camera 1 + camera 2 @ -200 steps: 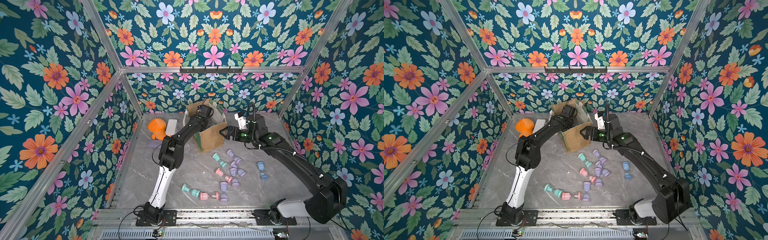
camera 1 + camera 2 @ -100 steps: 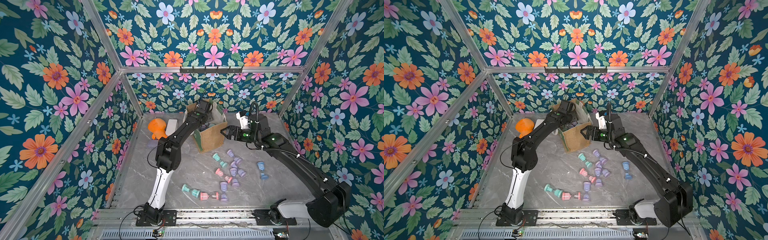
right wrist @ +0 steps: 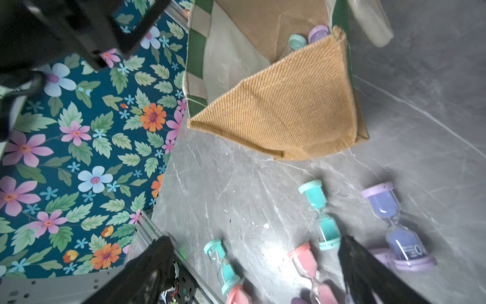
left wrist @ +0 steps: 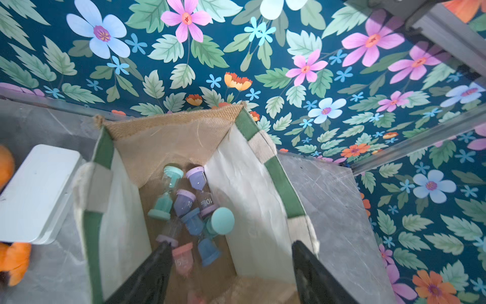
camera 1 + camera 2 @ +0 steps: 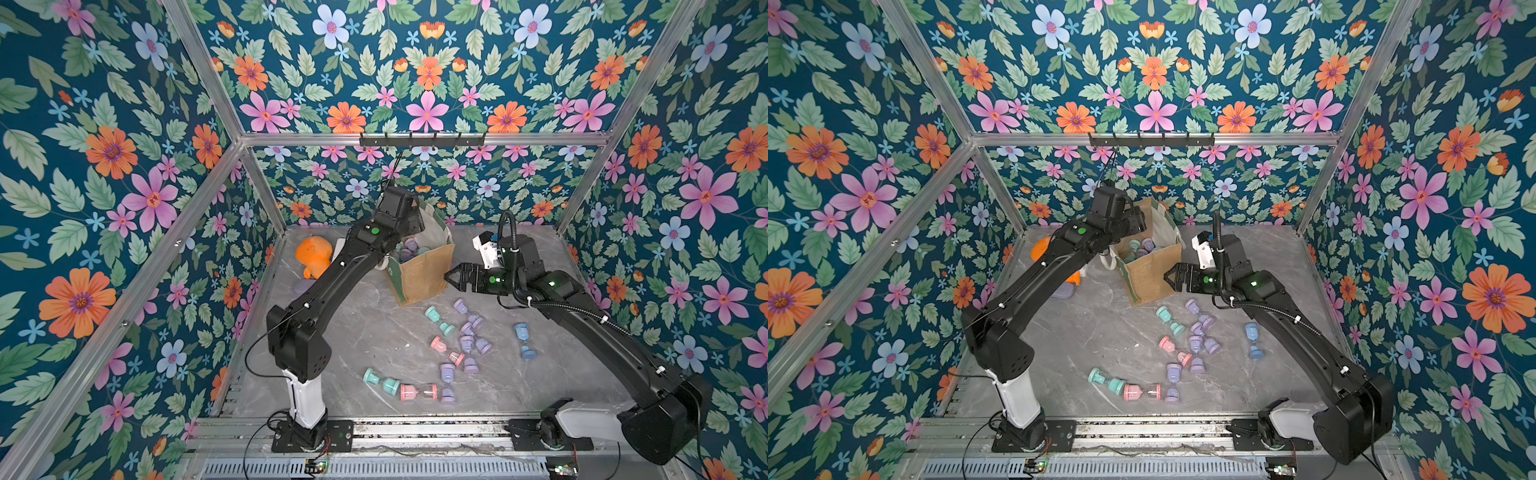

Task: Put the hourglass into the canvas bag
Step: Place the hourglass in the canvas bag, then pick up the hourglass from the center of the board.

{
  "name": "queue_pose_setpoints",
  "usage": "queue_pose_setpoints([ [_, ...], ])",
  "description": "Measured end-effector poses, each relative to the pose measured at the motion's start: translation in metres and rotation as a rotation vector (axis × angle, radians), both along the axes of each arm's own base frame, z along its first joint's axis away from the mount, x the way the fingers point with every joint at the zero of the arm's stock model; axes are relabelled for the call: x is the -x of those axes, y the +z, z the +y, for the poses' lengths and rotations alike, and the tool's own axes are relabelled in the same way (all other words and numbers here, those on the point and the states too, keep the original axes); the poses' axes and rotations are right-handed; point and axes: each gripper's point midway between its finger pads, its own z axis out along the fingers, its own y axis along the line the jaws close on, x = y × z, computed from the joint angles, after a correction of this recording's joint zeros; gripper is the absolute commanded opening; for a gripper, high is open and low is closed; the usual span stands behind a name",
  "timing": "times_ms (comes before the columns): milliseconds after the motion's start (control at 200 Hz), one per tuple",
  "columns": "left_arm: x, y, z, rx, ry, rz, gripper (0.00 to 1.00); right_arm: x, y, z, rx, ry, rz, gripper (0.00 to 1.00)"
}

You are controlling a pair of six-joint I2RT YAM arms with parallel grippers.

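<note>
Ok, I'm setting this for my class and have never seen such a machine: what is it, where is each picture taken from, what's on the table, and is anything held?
These are two black robot arms bolted to a grey table, each ending in a two-fingered gripper. Both top views look down on the whole scene. Each wrist view comes from a camera on one arm. The left gripper hangs over the open canvas bag, jaws apart, holding nothing. Several hourglasses lie inside. The right gripper sits beside the bag, also open and empty. Loose hourglasses lie scattered on the table, with an orange toy at the back.
</note>
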Motion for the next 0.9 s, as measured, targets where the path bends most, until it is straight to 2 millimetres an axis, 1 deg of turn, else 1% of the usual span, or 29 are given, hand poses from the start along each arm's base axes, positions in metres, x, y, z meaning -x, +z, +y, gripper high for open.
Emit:
queue_pose_setpoints([
  [70, 0.024, 0.009, 0.004, -0.016, -0.005, -0.019, 0.74, 0.009, -0.007, -0.001, 0.021, 0.014, 0.014, 0.99],
  [175, 0.057, 0.012, 0.006, -0.055, -0.020, -0.029, 0.74, 0.022, -0.019, -0.005, 0.050, 0.022, 0.034, 0.99],
  [280, 0.092, 0.005, 0.001, -0.100, -0.053, -0.027, 0.74, 0.036, -0.034, -0.008, 0.070, 0.035, 0.069, 0.99],
  [345, 0.114, -0.005, -0.005, -0.127, -0.090, -0.019, 0.73, 0.045, -0.043, -0.011, 0.081, 0.039, 0.088, 0.99],
  [400, 0.133, -0.016, -0.010, -0.144, -0.120, -0.001, 0.73, 0.052, -0.051, -0.015, 0.092, 0.038, 0.104, 0.99],
  [470, 0.151, -0.030, -0.014, -0.168, -0.142, 0.027, 0.73, 0.060, -0.060, -0.023, 0.113, 0.028, 0.121, 0.99],
  [590, 0.174, -0.052, -0.022, -0.193, -0.159, 0.071, 0.74, 0.074, -0.072, -0.034, 0.138, 0.020, 0.147, 0.99],
  [655, 0.184, -0.069, -0.029, -0.193, -0.171, 0.110, 0.74, 0.081, -0.080, -0.040, 0.161, 0.013, 0.162, 0.99],
  [835, 0.201, -0.134, -0.048, -0.197, -0.170, 0.268, 0.75, 0.097, -0.102, -0.056, 0.214, -0.008, 0.207, 0.99],
  [900, 0.209, -0.157, -0.058, -0.173, -0.174, 0.324, 0.75, 0.102, -0.109, -0.059, 0.222, -0.011, 0.222, 0.99],
])
